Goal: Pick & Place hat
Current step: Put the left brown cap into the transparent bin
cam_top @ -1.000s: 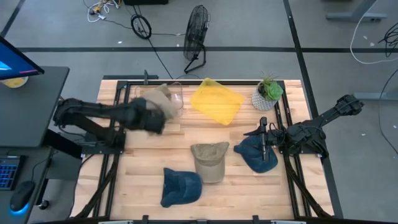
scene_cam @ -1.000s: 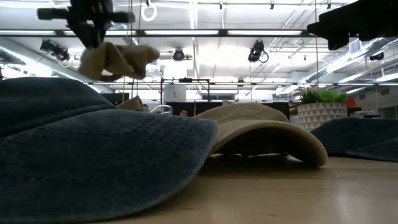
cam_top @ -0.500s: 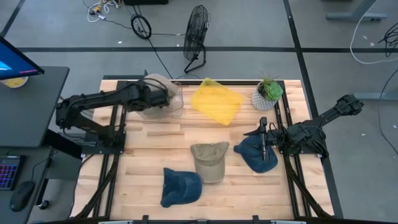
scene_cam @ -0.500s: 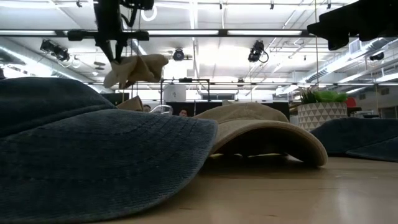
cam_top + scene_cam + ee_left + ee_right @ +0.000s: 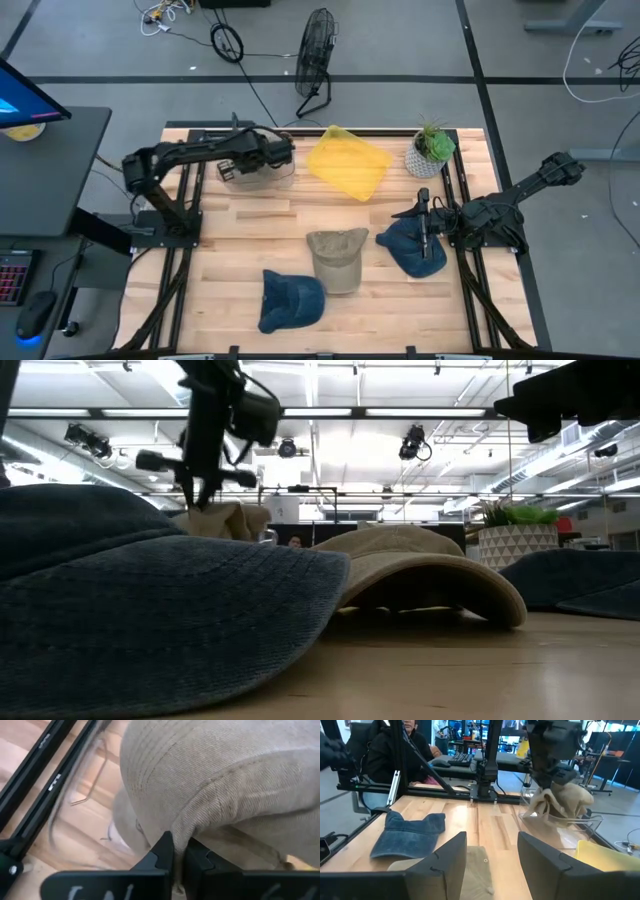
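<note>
The left gripper (image 5: 178, 851) has its two dark fingers pressed together on a fold of the tan corduroy cap (image 5: 215, 785), pinching the cloth at its edge so that the rest of the cap bunches and droops. In the high view this gripper (image 5: 262, 153) sits over the clear plastic bin (image 5: 282, 168) at the far left of the wooden table (image 5: 240, 250), and the right wrist view shows the cap (image 5: 559, 802) sagging into that bin (image 5: 580, 827); the grip looks kept on purpose, so the cap can settle inside before it is let go. The left arm reaches rightward along the far edge from its base, stretched nearly level with the wrist tipped down; the low view shows the gripper (image 5: 205, 485) pointing down at a slant at the cap (image 5: 225, 520). Out on the table lie an olive cap (image 5: 336, 257) in the middle, a blue denim cap (image 5: 291, 298) near the front edge, and a second blue denim cap (image 5: 410, 248) to the right, under the right gripper (image 5: 424, 228). That gripper (image 5: 490, 855) waits with its fingers spread, holding nothing. A yellow plastic bin and a small potted plant (image 5: 431, 148) sit along the far edge.
</note>
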